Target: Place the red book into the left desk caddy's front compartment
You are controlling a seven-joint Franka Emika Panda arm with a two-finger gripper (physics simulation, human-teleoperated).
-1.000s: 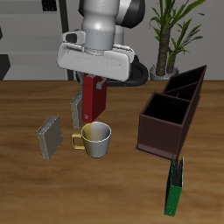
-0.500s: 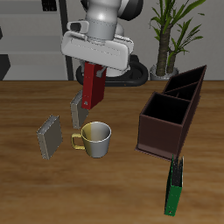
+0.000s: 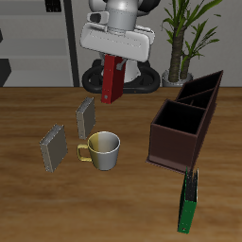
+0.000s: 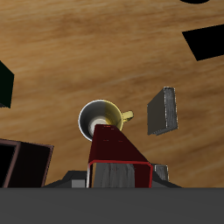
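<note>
Red book: the red book (image 3: 113, 79) hangs in the air, clear of the table (image 3: 28, 189), above and behind the mug (image 3: 103, 149) and the nearer grey book (image 3: 86, 117).
Change: against the two earlier exterior pictures the red book has risen, from just behind the mug to well above it, and has shifted a little toward the caddy side; the grey book it partly hid now shows in full.
Grip: the gripper (image 3: 115, 55) holds the red book by its upper end, the jaws wide apart, one on each side of its thickness; the rest of the book hangs below the fingers.
Wrist view: the red book (image 4: 117, 149) runs out from the gripper (image 4: 121, 173) toward the mug (image 4: 101, 120), its free end over the mug's rim.
Axis: the long axis is nearly upright, the lower end leaning slightly away from the caddy; the narrow red spine faces the exterior camera.
Left desk caddy: the left desk caddy (image 3: 181, 121) stands on the table well apart from the book, a dark box with open compartments; the front compartment (image 3: 177, 132), the one nearest the table's front edge, looks empty.
Other things: a second grey book (image 3: 53, 147) stands tilted beside the mug; a green book (image 3: 190, 200) stands near the table's front edge, just before the caddy.
Background: a potted plant (image 3: 181, 38) stands behind the caddy.
</note>
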